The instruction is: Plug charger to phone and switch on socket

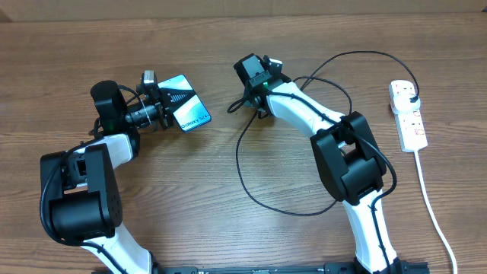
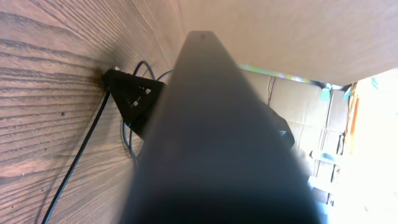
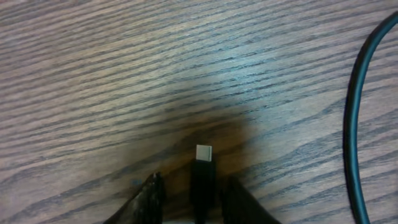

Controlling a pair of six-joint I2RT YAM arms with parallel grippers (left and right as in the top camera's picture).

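Overhead surface [image 1: 91, 46]: open wood between both hands; back edge runs along the top.
Left hand [image 1: 161, 113]: pinching tilted phone [image 1: 185, 111].
Right hand [image 3: 196, 202]: slightly spread around charger [image 3: 203, 171] tip, gaps on both sides.
In the way: charger cable loops by right arm; socket [image 1: 409, 114] well apart.

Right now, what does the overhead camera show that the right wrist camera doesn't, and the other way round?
Only overhead: the phone held in the left gripper, and the socket on the right with a white plug in it. Only right wrist: the silver connector tip close up, flanked by the fingers of the right gripper, with a gap showing on each side. Both: the charger cable and the wooden table.
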